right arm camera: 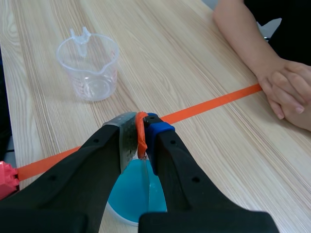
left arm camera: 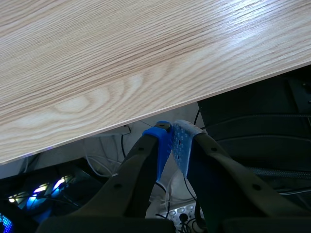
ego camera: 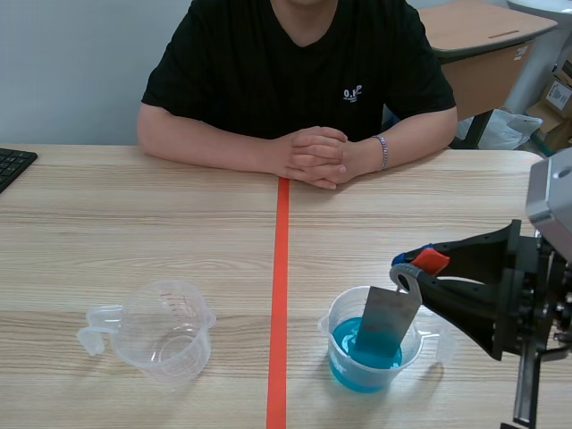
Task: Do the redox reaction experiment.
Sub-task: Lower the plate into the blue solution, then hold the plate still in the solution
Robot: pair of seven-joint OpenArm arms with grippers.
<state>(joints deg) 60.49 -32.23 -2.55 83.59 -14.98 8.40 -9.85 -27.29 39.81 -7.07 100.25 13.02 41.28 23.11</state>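
Note:
A clear beaker (ego camera: 340,315) holding blue liquid (ego camera: 362,350) stands just right of the orange tape line, near the table's front. A grey metal sheet (ego camera: 387,317) stands tilted in it, its lower end in the liquid. My right gripper (ego camera: 409,273) is shut on a red-orange clip that holds the sheet. In the right wrist view the red-orange clip is pinched between the fingers of the right gripper (right arm camera: 141,128), above the blue liquid (right arm camera: 129,194). My left gripper (left arm camera: 172,132) is shut on nothing, hanging past the table's front edge.
An empty clear measuring cup (ego camera: 165,329) stands left of the tape line, also visible as the empty cup (right arm camera: 90,63) ahead of my right gripper. A person's clasped hands (ego camera: 313,156) rest at the far side. A keyboard (ego camera: 13,165) lies at the far left.

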